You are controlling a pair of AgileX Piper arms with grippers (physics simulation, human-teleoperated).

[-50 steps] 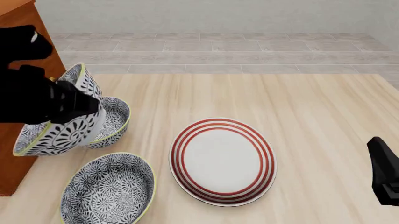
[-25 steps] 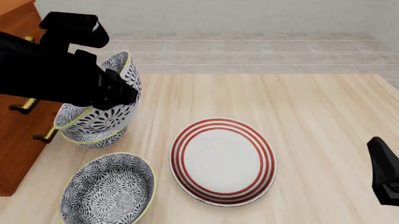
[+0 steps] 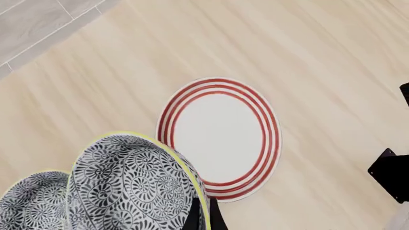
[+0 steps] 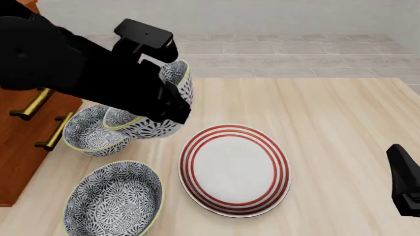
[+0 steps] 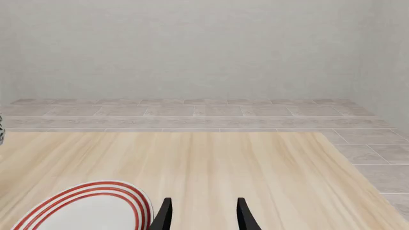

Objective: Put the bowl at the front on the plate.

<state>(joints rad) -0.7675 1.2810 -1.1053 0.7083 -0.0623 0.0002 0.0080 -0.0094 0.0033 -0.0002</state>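
At far left a wooden cabinet (image 4: 19, 147) adjoins the tabletop (image 4: 328, 113). Two lookalike bowls rest there, one behind (image 4: 88, 135), one nearer (image 4: 115, 199). The left hand (image 3: 201, 216) clamps the rim of the bowl (image 4: 147, 128), tilted in the air just left of the plate (image 4: 235, 169). The right hand (image 5: 203, 218) hangs parted, holding nothing.

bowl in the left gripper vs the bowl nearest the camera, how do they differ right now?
The held bowl is off the table, tipped on its side, with the left gripper shut on its rim. The near bowl sits upright and free on the table. The held bowl is next to the plate's far left edge; the near bowl is left of the plate. Both share the blue-white floral pattern and yellow-green rim.
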